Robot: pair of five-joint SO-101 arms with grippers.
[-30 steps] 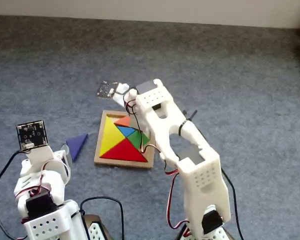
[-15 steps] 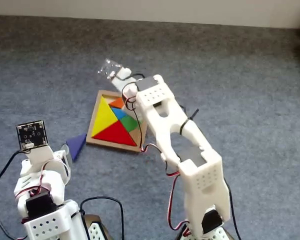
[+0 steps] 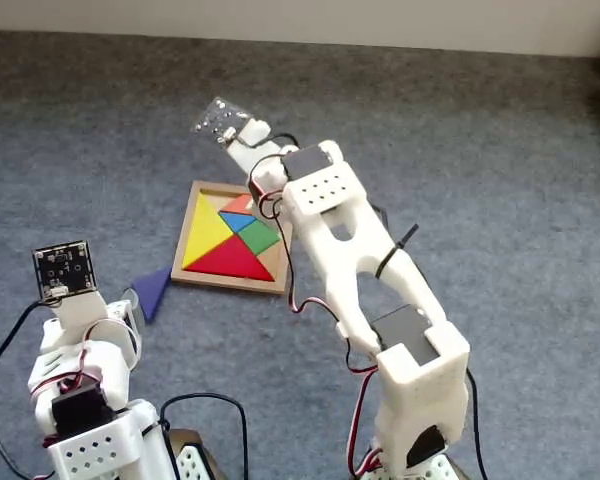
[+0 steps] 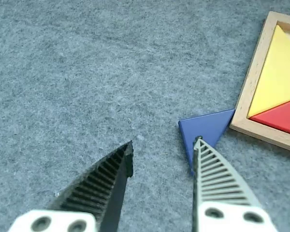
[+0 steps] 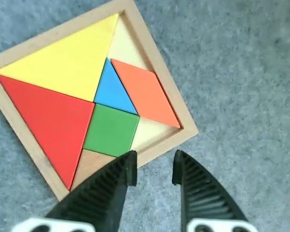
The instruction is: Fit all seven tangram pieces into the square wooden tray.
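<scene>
- Six pieces lie in the square wooden tray, which sits mid-table: we see a yellow triangle, a red triangle, a light blue triangle, a green square, an orange parallelogram and a small tan triangle.
- One dark blue triangle lies flat on the table just left of the tray, a corner right at its rim.
- Our left pincer gapes wide and low, one fingertip over that triangle's edge.
- Our right pincer hangs above the tray's rim beside the green square, narrowly parted, holding nothing.
</scene>
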